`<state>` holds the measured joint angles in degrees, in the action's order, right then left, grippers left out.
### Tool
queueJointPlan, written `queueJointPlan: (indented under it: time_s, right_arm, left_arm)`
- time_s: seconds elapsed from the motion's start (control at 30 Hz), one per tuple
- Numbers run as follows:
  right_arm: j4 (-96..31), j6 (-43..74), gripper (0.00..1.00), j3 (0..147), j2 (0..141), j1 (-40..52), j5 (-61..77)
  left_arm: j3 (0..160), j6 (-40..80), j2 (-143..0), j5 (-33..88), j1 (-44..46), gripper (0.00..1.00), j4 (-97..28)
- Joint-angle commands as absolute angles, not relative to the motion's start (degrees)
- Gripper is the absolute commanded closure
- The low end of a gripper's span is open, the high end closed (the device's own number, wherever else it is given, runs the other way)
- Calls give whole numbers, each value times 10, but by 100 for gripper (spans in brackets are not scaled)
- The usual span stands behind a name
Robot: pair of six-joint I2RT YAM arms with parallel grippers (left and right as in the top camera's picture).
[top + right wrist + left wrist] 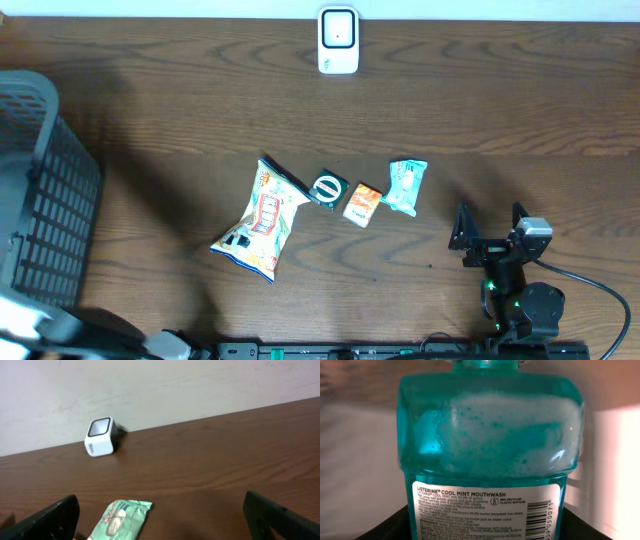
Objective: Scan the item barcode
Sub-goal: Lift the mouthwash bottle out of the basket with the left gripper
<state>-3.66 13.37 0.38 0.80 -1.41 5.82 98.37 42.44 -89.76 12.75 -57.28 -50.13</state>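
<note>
The left wrist view is filled by a teal mouthwash bottle, foamy inside, its white back label and barcode facing the camera. My left gripper is shut on the bottle, a black finger on each side of it. Neither this gripper nor the bottle shows in the overhead view. The white scanner stands at the table's far edge, seen also as the scanner by the wall. At the front right, my right gripper is open and holds nothing.
A snack bag, a square green item, an orange packet and a mint-green packet lie mid-table. The mint-green packet lies to the left of the right fingers. A grey basket stands at the left edge.
</note>
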Motion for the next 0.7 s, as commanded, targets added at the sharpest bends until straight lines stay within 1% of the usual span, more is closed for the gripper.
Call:
queueJointPlan:
  time_s: [0.0,0.07,0.17,0.27,0.3,0.37,0.4,0.5,0.6,0.67]
  right_arm:
    - [-39,132,1,3,7,-11,62]
    - [-39,132,1,3,7,-11,62]
    - [-39,132,1,3,6,-11,62]
    - [-39,132,1,3,7,-11,62]
    - [-39,132,1,3,7,-11,62]
    - [-39,132,1,3,7,-11,62]
    - [-39,132,1,3,6,-11,62]
    - [-39,132,1,3,7,-11,62]
    - [-39,132,1,3,7,-11,62]
    - [-39,132,1,3,7,-11,62]
  left_arm:
    - [1005,430,-827,315,-556,56,-464]
    - [1005,431,-797,359,-534,56,-446]
    - [1005,426,-756,369,-466,56,-442]
    - [1005,380,-729,366,-353,56,-442]
    - [1005,358,-725,352,-303,56,-445]
    - [1005,326,-723,292,-217,56,-463]
    - [1004,307,-727,236,-168,56,-480]
    - [1000,274,-744,93,-65,56,-526]
    - [988,273,-774,-15,6,56,-573]
    - [981,266,-796,-49,27,56,-602]
